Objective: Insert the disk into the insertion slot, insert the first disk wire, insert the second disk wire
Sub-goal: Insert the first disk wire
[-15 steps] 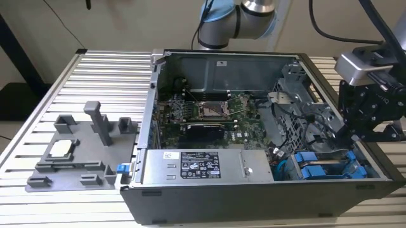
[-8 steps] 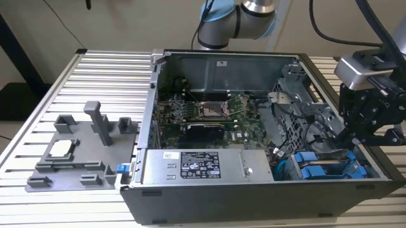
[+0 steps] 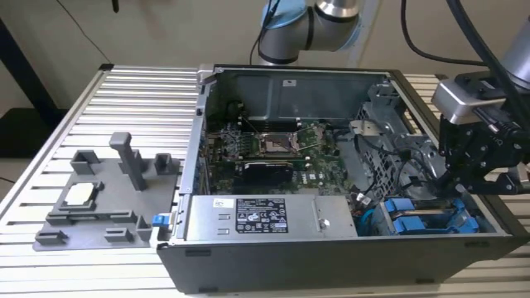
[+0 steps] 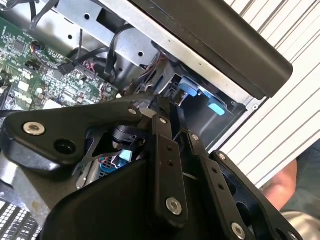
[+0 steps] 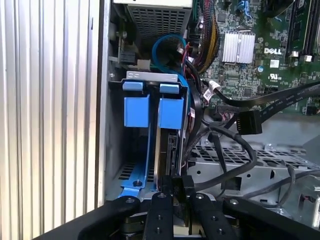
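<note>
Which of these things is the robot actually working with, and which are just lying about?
In use: tool, disk, insertion slot, probably the loose black plug.
Lying about: second blue carrier, grey fixture tray, labelled grey box, circuit board.

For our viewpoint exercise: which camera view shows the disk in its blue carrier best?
The first wrist view: the disk stands edge-on in the insertion slot, blue front and dark body both plain. The exterior view gives two blue carrier fronts, partly hidden; the second wrist view, two blue tabs.
</note>
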